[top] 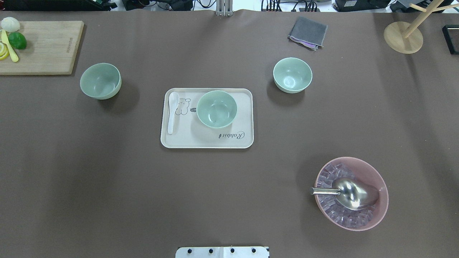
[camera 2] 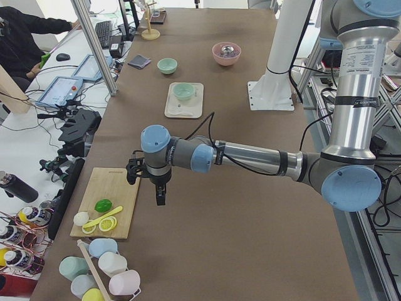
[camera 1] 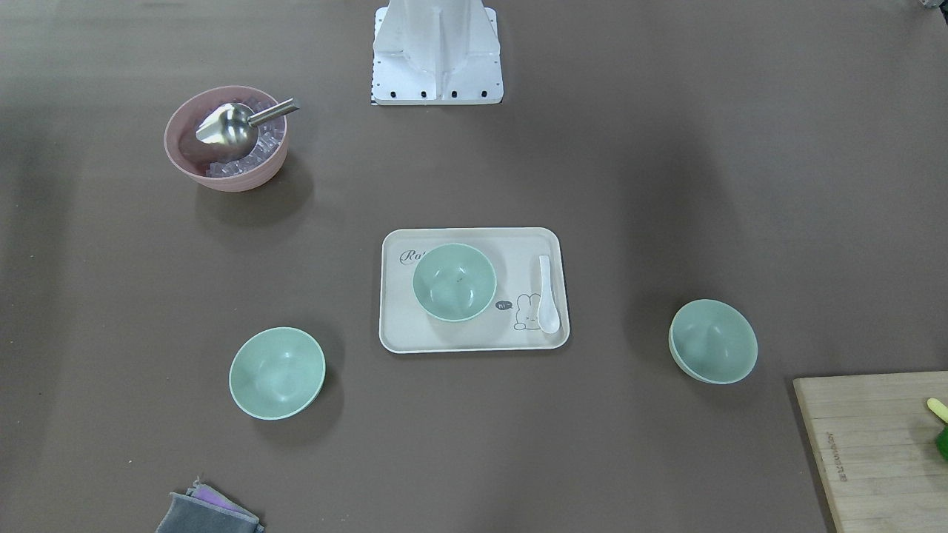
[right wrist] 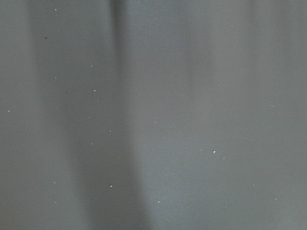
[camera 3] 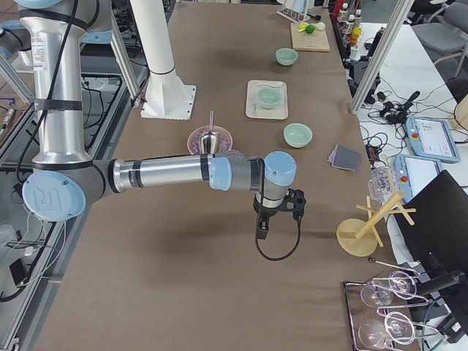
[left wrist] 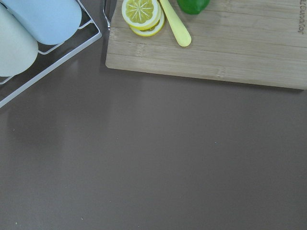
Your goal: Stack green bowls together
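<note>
Far out on the left, the left gripper hangs above bare desk, just beside the wooden cutting board. Whether its jaws are released or clenched, I cannot tell from this side view. Its wrist camera looks down on the board's edge, where lemon slices, a yellow utensil and a lime lie. Pastel mugs sit just off the board's corner.

Moving in, the left green bowl sits upright on the desk, near the board and well apart from the other two.

Centre now: a cream tray with a rabbit print carries the middle green bowl, upright and right of the tray's middle. A white spoon lies along the tray's left side, squarely between the left green bowl and the middle green bowl. The tray's raised rim runs all the way round.

On to the right green bowl, upright on open desk just past the tray's far right corner. A folded grey cloth lies near it, towards the far edge. Nearer the robot, a big pink bowl holds ice cubes and a metal scoop, handle pointing left. A wooden stand takes the far right corner.

Off at the right end, the right gripper hangs over bare desk, not far from that stand and well apart from every bowl. I cannot tell the state of its jaws either.
</note>
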